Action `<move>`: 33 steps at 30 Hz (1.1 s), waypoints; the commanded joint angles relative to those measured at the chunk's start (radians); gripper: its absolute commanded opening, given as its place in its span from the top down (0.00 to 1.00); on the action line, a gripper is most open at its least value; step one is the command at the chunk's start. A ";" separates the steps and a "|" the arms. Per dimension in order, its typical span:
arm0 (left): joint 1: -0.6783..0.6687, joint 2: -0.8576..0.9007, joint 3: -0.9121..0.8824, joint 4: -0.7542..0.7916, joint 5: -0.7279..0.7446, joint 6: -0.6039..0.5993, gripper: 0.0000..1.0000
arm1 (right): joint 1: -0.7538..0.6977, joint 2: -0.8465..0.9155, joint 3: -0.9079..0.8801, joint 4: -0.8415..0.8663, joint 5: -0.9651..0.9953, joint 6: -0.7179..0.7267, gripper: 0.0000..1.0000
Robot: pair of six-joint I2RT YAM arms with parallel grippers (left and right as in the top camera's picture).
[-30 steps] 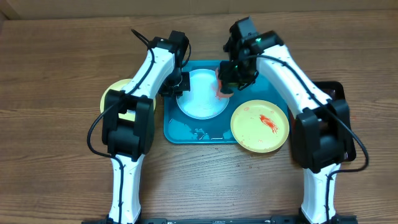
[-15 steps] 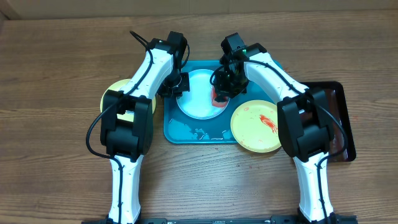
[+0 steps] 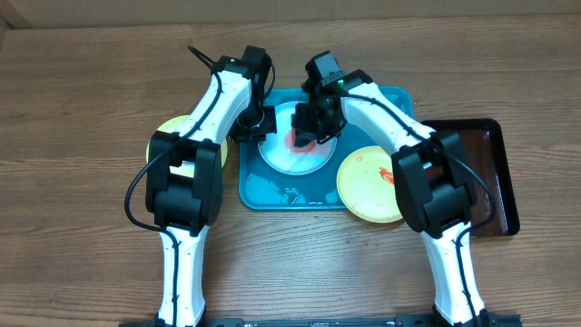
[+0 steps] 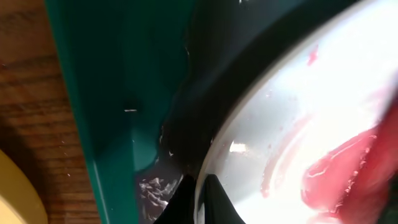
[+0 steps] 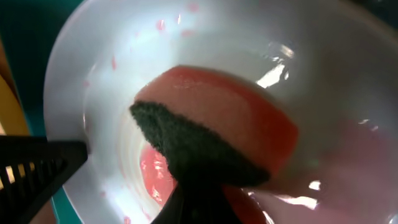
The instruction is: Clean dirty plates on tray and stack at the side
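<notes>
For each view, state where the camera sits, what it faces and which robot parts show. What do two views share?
Overhead: above the table, looking down at the tray; both arms show.
Left wrist: on the left arm, facing the white plate, rim in the left tool.
Right wrist: on the right arm, facing the sponge in the right tool.
Shared: both wrist views show that plate.

A brown wooden desk (image 3: pixel 82 82) fills the overhead view, its grain running from side to side. On its right side lies a narrow dark brown-red tray (image 3: pixel 501 154), glossy, with a raised rim and rounded corners; its left part is hidden. Toward the middle, a sponge (image 5: pixel 217 124) shows a wet pink-red body and a dark green scouring face. A pale beige band (image 3: pixel 290 7) runs along the far edge.
</notes>
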 commanded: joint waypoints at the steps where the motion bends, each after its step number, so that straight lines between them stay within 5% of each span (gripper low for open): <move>1: -0.012 0.006 -0.025 0.007 0.042 -0.006 0.96 | 0.008 0.041 0.006 -0.100 -0.001 0.008 0.96; 8: -0.012 0.006 -0.025 0.003 0.041 -0.002 0.96 | -0.069 0.040 0.155 -0.360 0.187 0.010 0.96; 24: -0.012 0.006 -0.025 0.007 0.048 0.013 0.96 | 0.016 0.041 0.059 -0.048 0.114 0.006 0.96; 33: -0.012 0.006 -0.025 0.012 0.048 0.012 0.96 | 0.044 0.040 0.060 -0.237 -0.032 0.005 0.96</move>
